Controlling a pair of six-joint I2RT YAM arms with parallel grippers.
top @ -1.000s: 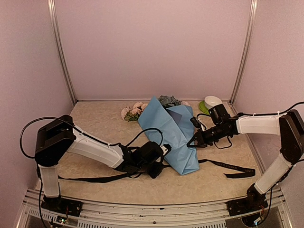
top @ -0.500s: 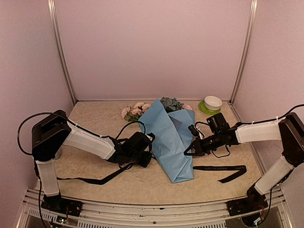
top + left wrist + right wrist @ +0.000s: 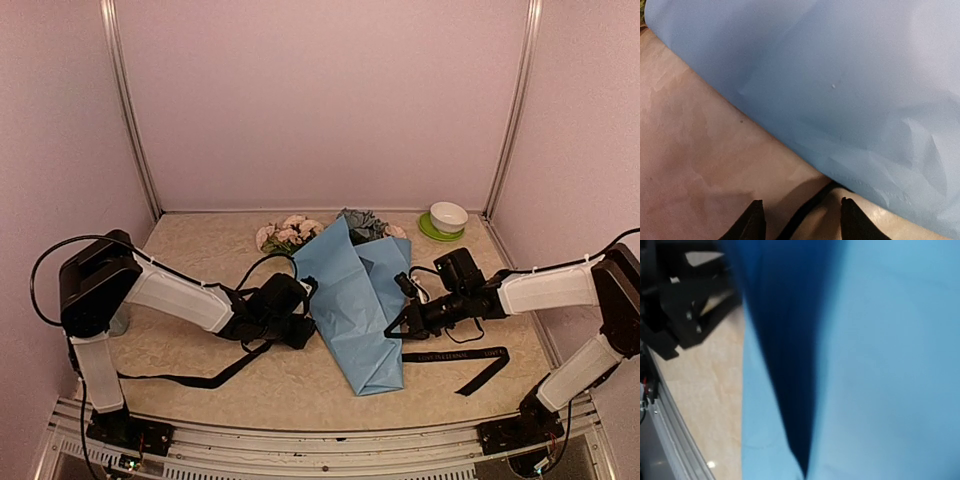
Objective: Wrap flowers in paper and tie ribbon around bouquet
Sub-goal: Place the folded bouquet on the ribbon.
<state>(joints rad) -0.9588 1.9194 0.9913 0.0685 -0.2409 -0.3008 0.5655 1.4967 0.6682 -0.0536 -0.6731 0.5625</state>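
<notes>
Two robot arms reach inward across a beige table (image 3: 200, 260) to a bouquet (image 3: 358, 300), a long cone of light blue paper (image 3: 840, 90) lying between the grippers with its point toward the arm bases. The left gripper (image 3: 305, 328) sits low, its fingers (image 3: 754, 222) spread apart and grasping nothing. The paper's edge lies just ahead of its tips, and a thin black ribbon (image 3: 805, 215) runs between them and under the paper. The right gripper (image 3: 398, 324) is clenched tight at the cone's opposite edge; whether it pinches the paper cannot be made out. The flowers (image 3: 290, 235) spill from the cone's wide end, beyond both grippers. A white bowl (image 3: 448, 214) stands farther off, past the right gripper.
</notes>
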